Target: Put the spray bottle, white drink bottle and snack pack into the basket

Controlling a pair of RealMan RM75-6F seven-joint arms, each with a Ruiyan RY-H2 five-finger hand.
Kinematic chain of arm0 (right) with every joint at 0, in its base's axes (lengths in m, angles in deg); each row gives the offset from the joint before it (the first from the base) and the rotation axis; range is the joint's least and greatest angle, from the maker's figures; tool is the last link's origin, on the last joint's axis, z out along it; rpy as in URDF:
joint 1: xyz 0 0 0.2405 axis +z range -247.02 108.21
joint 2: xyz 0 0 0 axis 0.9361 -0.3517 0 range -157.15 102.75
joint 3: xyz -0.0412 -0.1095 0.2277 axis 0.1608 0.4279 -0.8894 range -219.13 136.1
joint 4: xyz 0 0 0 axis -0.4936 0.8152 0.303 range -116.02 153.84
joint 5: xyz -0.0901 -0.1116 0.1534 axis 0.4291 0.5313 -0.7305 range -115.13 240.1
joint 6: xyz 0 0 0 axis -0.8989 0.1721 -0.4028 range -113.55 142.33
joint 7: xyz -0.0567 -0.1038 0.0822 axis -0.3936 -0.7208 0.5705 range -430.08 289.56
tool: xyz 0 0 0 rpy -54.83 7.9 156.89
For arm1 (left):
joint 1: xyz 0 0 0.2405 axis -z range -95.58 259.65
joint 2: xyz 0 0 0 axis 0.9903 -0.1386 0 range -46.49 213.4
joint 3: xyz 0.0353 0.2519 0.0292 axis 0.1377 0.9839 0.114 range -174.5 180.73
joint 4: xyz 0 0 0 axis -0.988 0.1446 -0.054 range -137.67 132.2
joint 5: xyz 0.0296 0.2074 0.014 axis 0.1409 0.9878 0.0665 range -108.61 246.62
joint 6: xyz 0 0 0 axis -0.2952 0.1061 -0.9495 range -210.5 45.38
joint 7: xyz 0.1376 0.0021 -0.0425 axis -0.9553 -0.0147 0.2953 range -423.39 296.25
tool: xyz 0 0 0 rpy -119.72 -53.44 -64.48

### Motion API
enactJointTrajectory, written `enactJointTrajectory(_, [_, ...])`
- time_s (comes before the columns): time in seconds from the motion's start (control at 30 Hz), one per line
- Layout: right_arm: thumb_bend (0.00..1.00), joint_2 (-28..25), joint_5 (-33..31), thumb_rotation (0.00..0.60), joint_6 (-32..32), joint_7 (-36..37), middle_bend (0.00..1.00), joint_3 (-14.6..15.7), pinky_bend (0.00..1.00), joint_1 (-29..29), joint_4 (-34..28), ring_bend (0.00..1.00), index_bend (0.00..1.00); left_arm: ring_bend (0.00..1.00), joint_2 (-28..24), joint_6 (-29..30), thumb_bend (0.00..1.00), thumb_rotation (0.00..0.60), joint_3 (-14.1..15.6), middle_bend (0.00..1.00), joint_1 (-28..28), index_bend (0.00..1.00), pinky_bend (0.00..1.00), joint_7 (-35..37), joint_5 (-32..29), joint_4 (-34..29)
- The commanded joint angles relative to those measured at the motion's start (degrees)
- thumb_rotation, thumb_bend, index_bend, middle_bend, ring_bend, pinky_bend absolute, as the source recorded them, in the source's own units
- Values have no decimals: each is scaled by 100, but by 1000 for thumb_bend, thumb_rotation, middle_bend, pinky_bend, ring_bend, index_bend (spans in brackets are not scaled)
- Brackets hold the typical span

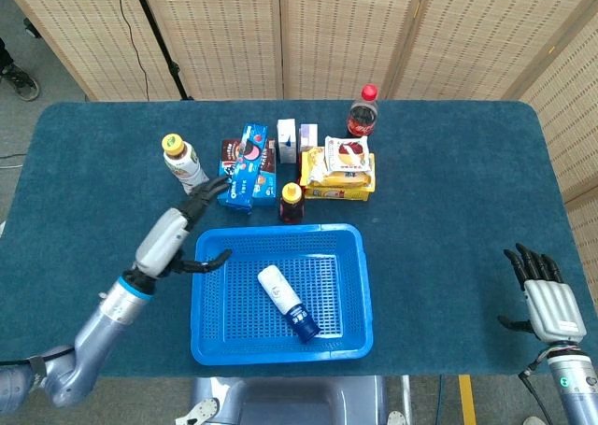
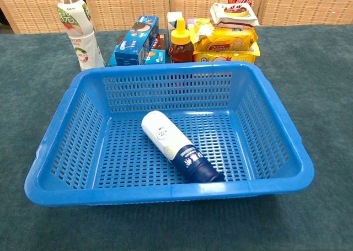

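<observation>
The spray bottle (image 1: 288, 302), white with a dark blue cap, lies on its side inside the blue basket (image 1: 280, 232), cap toward the front right; the chest view shows the spray bottle (image 2: 174, 146) and the basket (image 2: 165, 193) up close. The white drink bottle (image 1: 187, 168) with a yellow cap stands upright left of the basket, and the chest view has the drink bottle (image 2: 80, 33) at the far left. The snack pack (image 1: 348, 153) lies on the yellow boxes behind the basket. My left hand (image 1: 173, 233) hovers empty, fingers spread, between basket and drink bottle. My right hand (image 1: 542, 299) is empty at the table's right edge.
Behind the basket stand blue cookie boxes (image 1: 243, 166), a small honey bottle (image 1: 291, 202), small white cartons (image 1: 288, 140), yellow cracker boxes (image 1: 338, 178) and a cola bottle (image 1: 363, 113). Teal cloth covers the table (image 1: 448, 191).
</observation>
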Motion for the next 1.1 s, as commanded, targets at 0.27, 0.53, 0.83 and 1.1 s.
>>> enactJointTrajectory(0.27, [0,43,4,600,-64,-65,0,19,0,47,-2,0,0,0,-63,-54,245,501,-421,0,-612,0,0,2433,-1148,1800])
enactJointTrajectory(0.53, [0,60,-32,600,-146,-80,0,34,0,83,7,0,0,0,973,-1014,119,493,-486,0,-477,0,0,3730,-1596,3671])
enactJointTrajectory(0.83, [0,45,-75,600,-187,-22,0,22,0,103,19,0,0,0,1989,-1809,75,490,-535,0,40,0,0,4173,-1506,5198])
enactJointTrajectory(1.1, [0,23,-174,600,-240,69,0,-13,0,118,65,0,0,0,2461,-2060,75,490,-924,0,637,0,0,4161,-1556,5547])
